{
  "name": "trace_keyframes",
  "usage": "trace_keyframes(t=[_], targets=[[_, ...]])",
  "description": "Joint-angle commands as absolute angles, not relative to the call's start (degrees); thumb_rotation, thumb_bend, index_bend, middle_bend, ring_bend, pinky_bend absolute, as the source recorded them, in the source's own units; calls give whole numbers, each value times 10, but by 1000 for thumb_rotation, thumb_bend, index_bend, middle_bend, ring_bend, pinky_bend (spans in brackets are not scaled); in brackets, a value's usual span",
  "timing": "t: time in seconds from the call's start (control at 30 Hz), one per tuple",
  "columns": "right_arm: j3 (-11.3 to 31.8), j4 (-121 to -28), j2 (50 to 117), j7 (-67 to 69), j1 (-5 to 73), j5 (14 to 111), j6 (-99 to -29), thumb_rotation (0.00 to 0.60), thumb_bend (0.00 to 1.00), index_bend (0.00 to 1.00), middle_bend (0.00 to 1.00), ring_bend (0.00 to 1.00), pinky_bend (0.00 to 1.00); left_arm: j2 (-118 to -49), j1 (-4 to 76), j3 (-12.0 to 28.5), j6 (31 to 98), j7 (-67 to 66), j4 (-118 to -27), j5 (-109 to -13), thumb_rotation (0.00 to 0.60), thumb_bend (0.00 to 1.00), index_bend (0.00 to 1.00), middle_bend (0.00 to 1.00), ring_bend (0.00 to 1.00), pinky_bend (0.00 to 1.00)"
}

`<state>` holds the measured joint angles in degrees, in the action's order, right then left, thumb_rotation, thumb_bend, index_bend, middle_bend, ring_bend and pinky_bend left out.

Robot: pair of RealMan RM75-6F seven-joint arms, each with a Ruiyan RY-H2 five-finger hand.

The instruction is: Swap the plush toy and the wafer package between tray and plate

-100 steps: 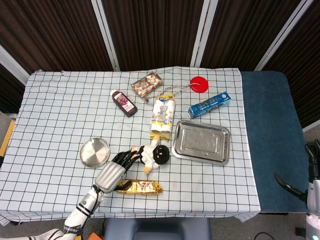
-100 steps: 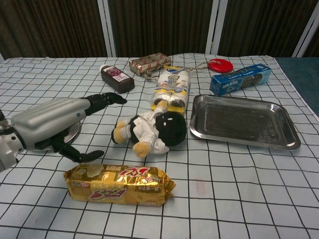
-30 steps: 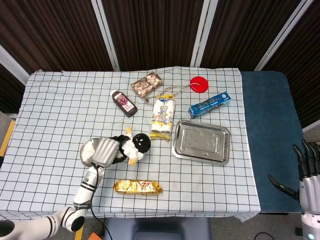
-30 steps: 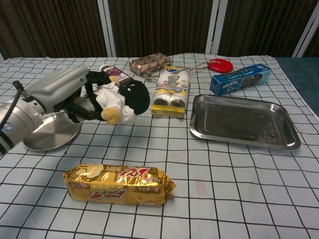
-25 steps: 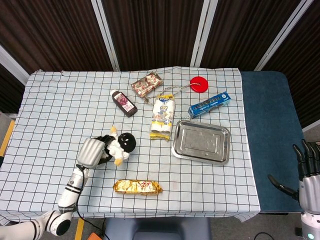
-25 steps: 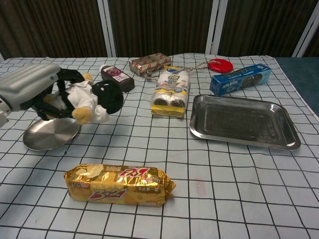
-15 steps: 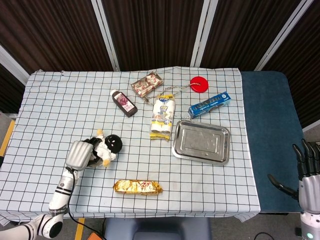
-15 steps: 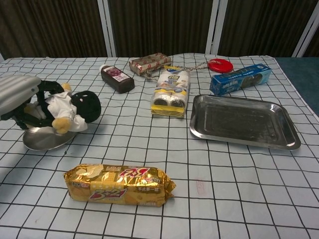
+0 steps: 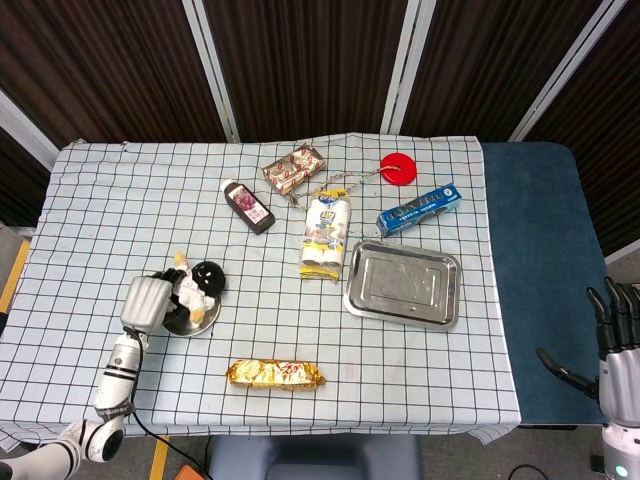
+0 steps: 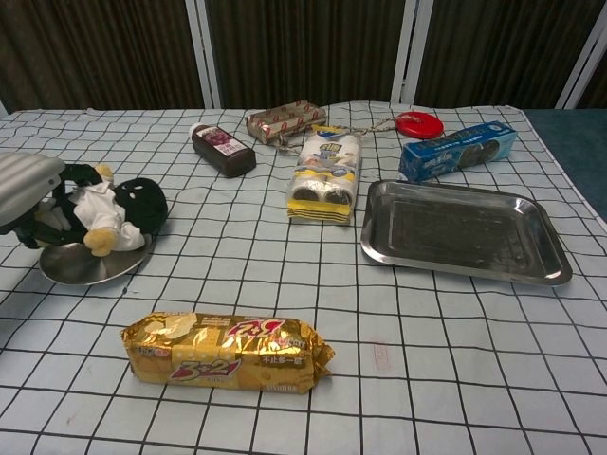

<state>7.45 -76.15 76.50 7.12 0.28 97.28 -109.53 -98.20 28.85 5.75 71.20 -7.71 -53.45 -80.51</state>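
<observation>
My left hand (image 9: pixel 145 300) (image 10: pixel 24 188) grips the black-and-white plush toy (image 9: pixel 196 284) (image 10: pixel 119 215) just above the round steel plate (image 9: pixel 203 322) (image 10: pixel 85 268) at the table's left. The toy's black head points right, over the plate's right rim. The gold wafer package (image 9: pixel 275 374) (image 10: pixel 226 353) lies flat on the cloth near the front edge. The rectangular steel tray (image 9: pixel 402 284) (image 10: pixel 464 229) sits empty at the right. My right hand (image 9: pixel 617 345) hangs off the table at the far right, fingers spread, holding nothing.
Behind the tray lie a blue biscuit box (image 9: pixel 419 209) (image 10: pixel 458 149) and a red disc (image 9: pixel 397 167). A cup pack (image 9: pixel 324 235) (image 10: pixel 325 175), a dark bottle (image 9: pixel 247 205) and a striped snack box (image 9: pixel 294 170) sit mid-table.
My left hand picked the plush toy up from beside the tray, carried it left, and now holds it lower over the plate. The wafer package and right hand stayed put.
</observation>
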Motion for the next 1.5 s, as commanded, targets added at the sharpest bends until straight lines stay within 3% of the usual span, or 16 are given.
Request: trace_keyframes(t=[0.03, 0.07, 0.17, 0.23, 0.67, 1.03, 1.27, 1.5], targets=[[75, -761, 765, 70, 3, 973, -1095, 600, 110, 14, 0, 0, 47, -955, 282, 54, 685, -99, -584, -785, 600, 473, 285, 331, 327, 375], [74, -761, 766, 69, 3, 973, -1095, 600, 110, 14, 0, 0, 47, -947, 281, 56, 679, -103, -602, -780, 600, 462, 197, 227, 227, 294], [74, -761, 766, 68, 3, 973, -1095, 600, 110, 13, 0, 0, 46, -921, 278, 61, 664, -126, -658, -760, 600, 443, 47, 45, 48, 167], [74, -761, 767, 67, 3, 973, -1094, 600, 110, 13, 0, 0, 46, -906, 278, 63, 657, -142, -688, -752, 600, 437, 3, 1, 2, 124], [74, -759, 768, 65, 4, 974, -1093, 600, 110, 13, 0, 0, 46, -822, 260, 73, 679, -169, -850, -736, 600, 424, 8, 0, 0, 90], [49, -756, 763, 50, 18, 1003, -1061, 600, 111, 5, 0, 0, 47, -728, 171, 15, 842, -118, -872, -869, 600, 424, 215, 153, 92, 132], [11, -846, 717, 53, 84, 1060, -945, 600, 111, 0, 0, 0, 50, -703, 114, -23, 875, -101, -843, -877, 600, 424, 249, 190, 107, 129], [18, -984, 690, 38, 207, 1019, -709, 600, 110, 11, 0, 0, 91, -707, 94, -28, 856, -107, -821, -854, 600, 423, 274, 192, 114, 122]])
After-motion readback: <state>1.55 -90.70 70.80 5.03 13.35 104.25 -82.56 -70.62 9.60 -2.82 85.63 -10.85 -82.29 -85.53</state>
